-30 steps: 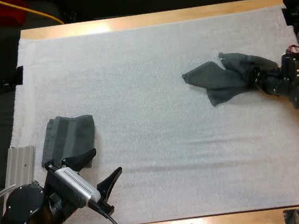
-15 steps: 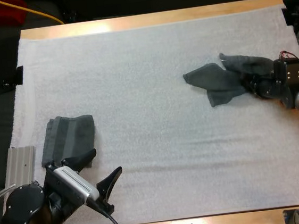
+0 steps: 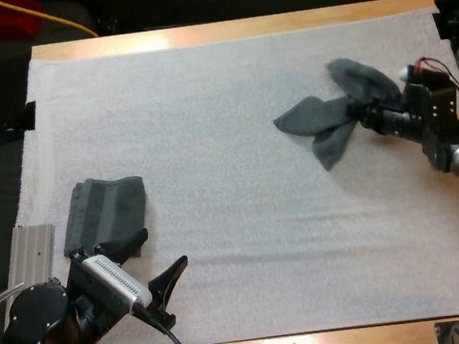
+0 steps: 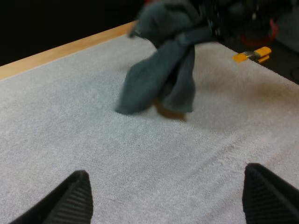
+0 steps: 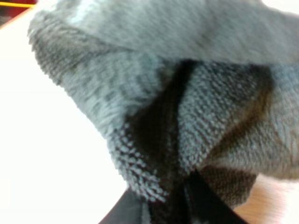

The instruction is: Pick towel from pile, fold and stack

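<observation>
a: what's nearest?
b: the left gripper. its fingers are spread wide and hold nothing, high over the white mat at the near left. just beyond the fingertips lies the folded towel, flat on the mat by its left edge.
a: and the other towel?
b: the crumpled towel is well apart from that one, toward the far right of the mat. the right gripper is clamped on its bunched middle, pressing from both sides. one lobe stands up beside the gripper, and two tails hang toward the mat. i cannot tell whether their tips touch it.
a: and behind that?
b: the wooden tabletop, a bare strip along the far side.
</observation>
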